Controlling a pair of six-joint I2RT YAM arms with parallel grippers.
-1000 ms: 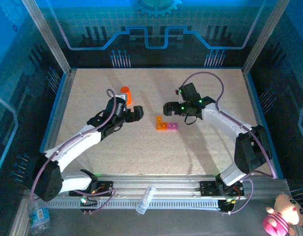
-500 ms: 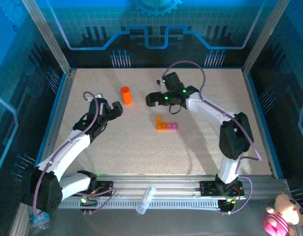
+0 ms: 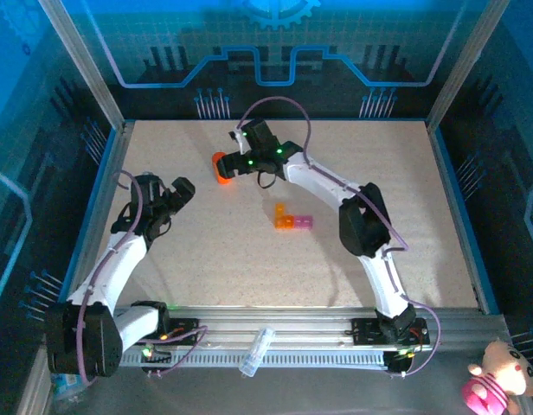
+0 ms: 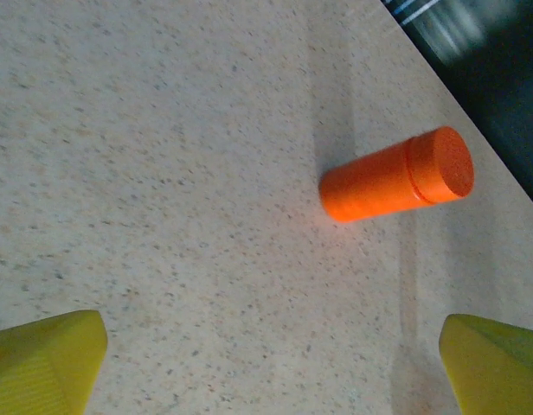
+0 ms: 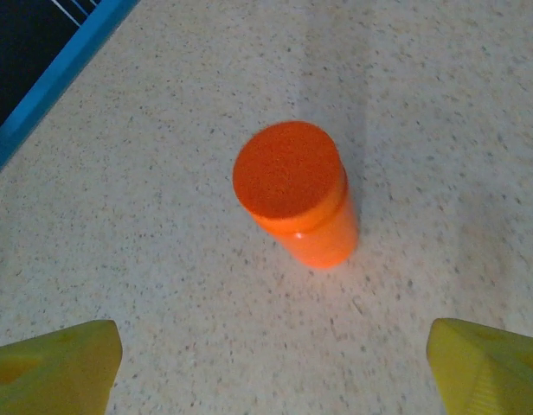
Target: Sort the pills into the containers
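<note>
The containers [image 3: 292,220], a short orange and pink strip of tiny joined compartments, lie at mid-table. The pills are out of view. An orange capped bottle [image 3: 220,169] stands upright at the back left. My right gripper [image 3: 233,164] hovers right beside it, open. In the right wrist view the bottle [image 5: 298,195] stands ahead of the right gripper [image 5: 271,376], beyond its yellow fingertips [image 5: 52,367], not between them. My left gripper [image 3: 180,190] is open well left of the bottle. From the left gripper [image 4: 271,372], the bottle [image 4: 396,176] is seen a short way ahead.
Blue rails edge the speckled tabletop [image 3: 249,259] on the left [image 3: 100,186] and the right [image 3: 461,207]. The right arm's forearm [image 3: 323,183] stretches across the back of the table, passing behind the containers. A clear tube [image 3: 256,350] lies on the front frame, off the table.
My right arm has swung left from beside the containers to the orange bottle. The left arm has drawn back to the left, away from the bottle.
</note>
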